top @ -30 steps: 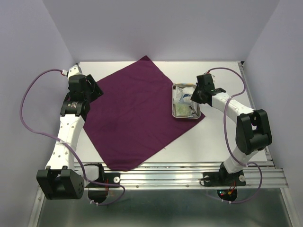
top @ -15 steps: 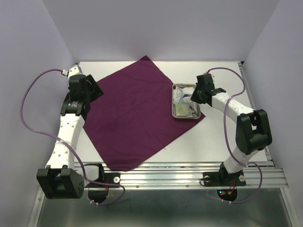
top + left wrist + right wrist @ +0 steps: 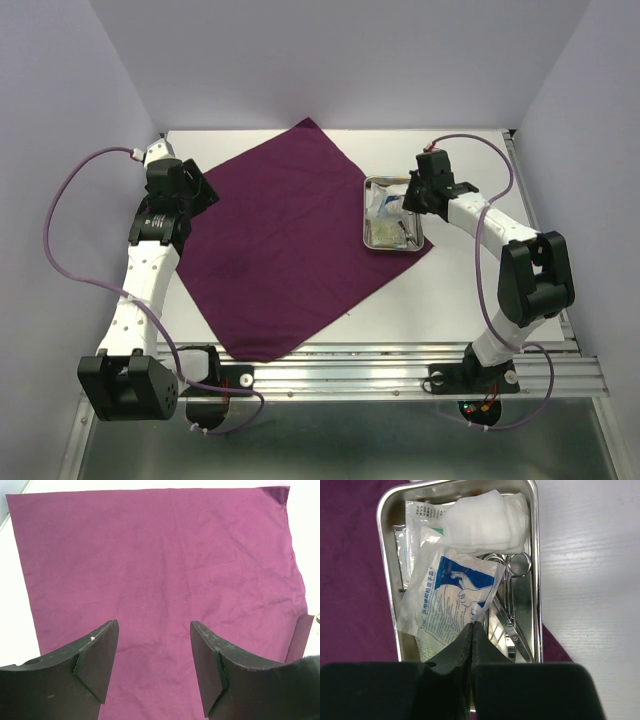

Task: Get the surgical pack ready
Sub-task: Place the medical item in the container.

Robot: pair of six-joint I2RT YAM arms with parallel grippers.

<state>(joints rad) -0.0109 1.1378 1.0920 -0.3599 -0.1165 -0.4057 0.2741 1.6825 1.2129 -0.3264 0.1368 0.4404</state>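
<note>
The dark-purple cloth (image 3: 290, 240) lies flat on the white table, also filling the left wrist view (image 3: 150, 555). The steel tray (image 3: 365, 215) sits on the cloth's right corner. In the right wrist view the tray (image 3: 536, 555) holds white gauze pads (image 3: 485, 522), metal scissors (image 3: 514, 570) and clear packets. My right gripper (image 3: 471, 625) is shut on the corner of a clear packet with blue print (image 3: 452, 595), over the tray (image 3: 405, 205). My left gripper (image 3: 153, 625) is open and empty above the cloth's left corner (image 3: 205, 192). I cannot pick out the tweezers.
Bare white table lies right of the tray (image 3: 590, 580) and around the cloth. Grey walls enclose the table on three sides. A metal rail (image 3: 400, 365) runs along the near edge by the arm bases.
My right wrist has shifted slightly toward the far side above the tray, with the packet in its jaws. The left arm has not moved.
</note>
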